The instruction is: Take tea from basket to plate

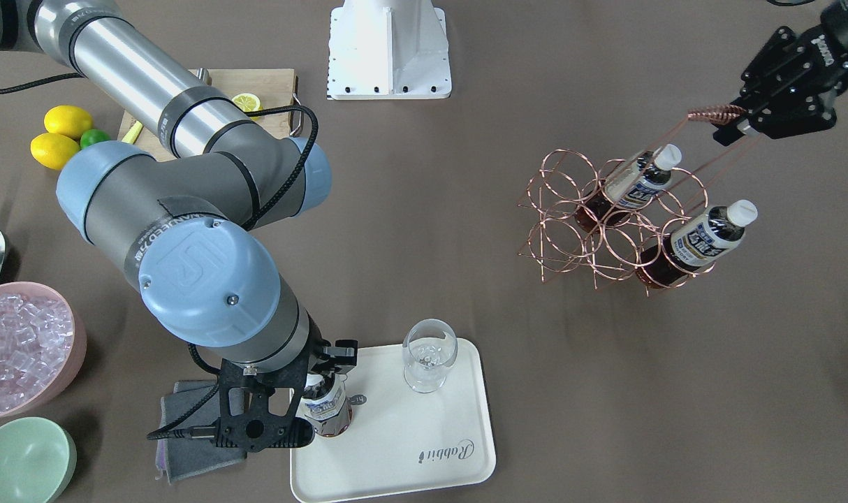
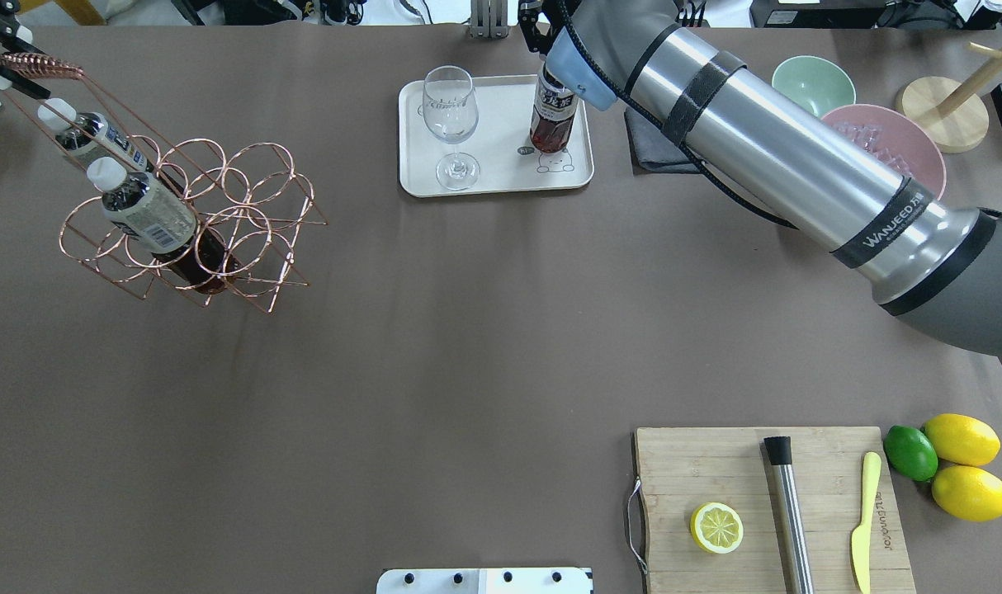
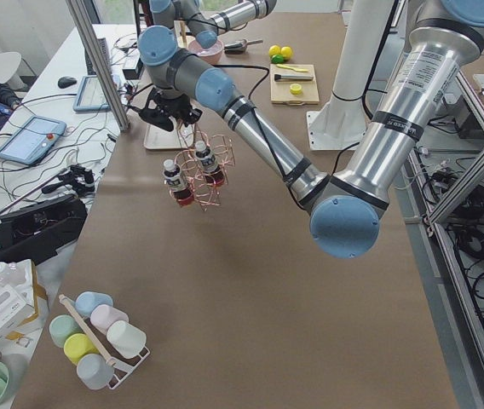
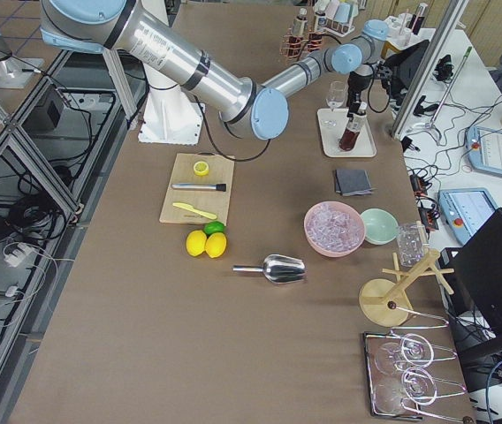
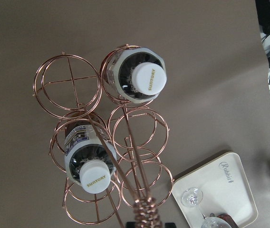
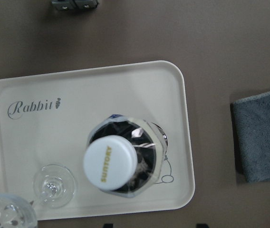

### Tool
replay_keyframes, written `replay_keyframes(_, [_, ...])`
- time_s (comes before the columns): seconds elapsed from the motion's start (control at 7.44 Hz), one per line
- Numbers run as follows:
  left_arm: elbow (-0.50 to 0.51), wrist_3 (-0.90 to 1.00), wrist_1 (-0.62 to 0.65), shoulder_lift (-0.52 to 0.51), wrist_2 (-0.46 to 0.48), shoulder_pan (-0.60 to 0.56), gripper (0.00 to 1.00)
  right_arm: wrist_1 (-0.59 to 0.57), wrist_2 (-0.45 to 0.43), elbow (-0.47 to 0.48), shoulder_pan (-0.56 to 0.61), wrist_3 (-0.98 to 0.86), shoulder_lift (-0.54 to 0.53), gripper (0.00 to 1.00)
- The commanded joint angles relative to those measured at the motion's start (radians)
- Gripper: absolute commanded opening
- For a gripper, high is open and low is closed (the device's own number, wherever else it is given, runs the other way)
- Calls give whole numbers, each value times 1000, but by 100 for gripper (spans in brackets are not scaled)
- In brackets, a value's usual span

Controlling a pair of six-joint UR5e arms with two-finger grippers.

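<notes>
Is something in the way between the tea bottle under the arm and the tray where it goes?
No, nothing is. The bottle already stands upright on the tray. The glass stands on the same tray, beside the bottle and not touching it.

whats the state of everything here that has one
plate tea: upright, capped, on the plate
basket tea: capped, leaning in its ring
second basket tea: same
basket: tilted, four rings empty
left gripper: shut on the basket
right gripper: open, over the plate tea
glass: upright, empty, on the plate
pink bowl: full of ice
green bowl: empty
cut lemon: halved, face up
</notes>
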Motion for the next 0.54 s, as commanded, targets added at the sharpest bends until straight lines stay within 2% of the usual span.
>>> replay_keyframes(0.0, [186,172,21,-82,1,-48,0,0,0,1,0,-12,0,66])
replay_keyframes(0.27, [390,188,15,-167,-5,-78,0,-6,12,34,0,-22,-3,66])
replay_keyframes(0.4, [458,190,12,-187,-7,-90,0,-13,18,69,0,-22,-24,66])
